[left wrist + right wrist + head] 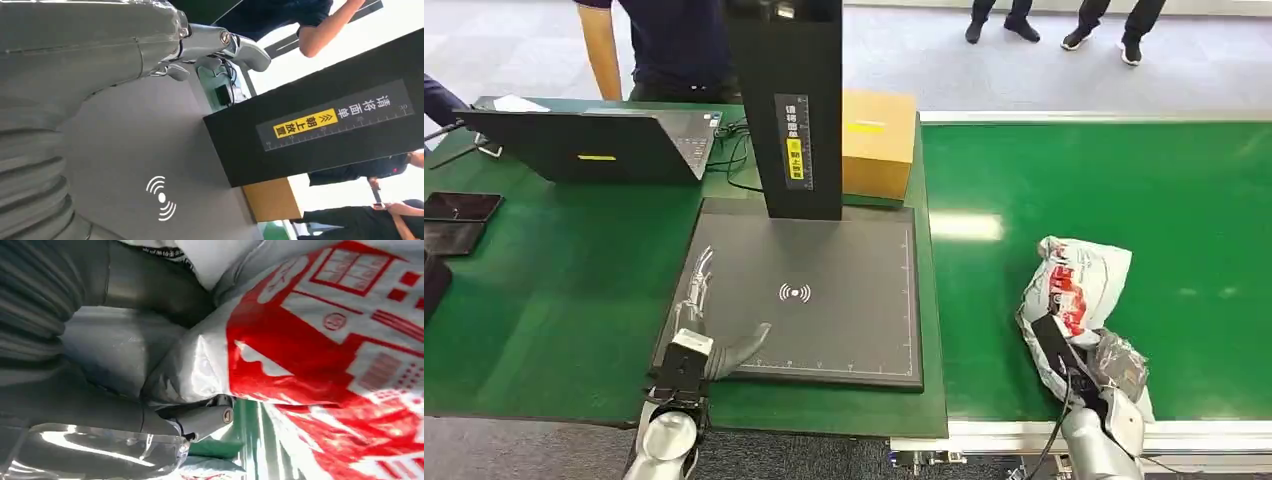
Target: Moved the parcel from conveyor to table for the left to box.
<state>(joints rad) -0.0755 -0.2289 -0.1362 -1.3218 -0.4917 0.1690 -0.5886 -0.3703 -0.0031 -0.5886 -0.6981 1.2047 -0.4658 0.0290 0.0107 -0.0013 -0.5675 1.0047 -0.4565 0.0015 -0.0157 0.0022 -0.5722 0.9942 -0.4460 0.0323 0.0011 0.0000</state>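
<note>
Green felt is covering the table (pixel 554 300), and on it, going from the left, a dark laptop (pixel 594 145) is standing open near the far edge. Just to its right a grey scanner pad (pixel 824 320) is lying flat, with a black post (pixel 786 100) rising from its far side and a cardboard box (pixel 879 140) sitting behind that. The left hand (pixel 709 335) is being rested on the pad's near-left corner with its fingers stretched out and apart, nothing being held in it; in the left wrist view the left hand (pixel 200 45) is seen lying over the pad (pixel 140 150).

Further right, the green conveyor (pixel 1184 200) is lying under the parcel (pixel 1074 290), a white bag printed in red, which is being held up near the belt's front edge. The right hand (pixel 1089 375) is being pressed against the parcel's near end; in the right wrist view the parcel (pixel 320 340) is being clasped by the right hand (pixel 150 365), with the bag's skin bunched against the palm.

The grasp is judged to be made, and the parcel is already being held up off the belt. The carry across to the table, the release there, and the boxing by the left hand are all judged to be left.
</note>
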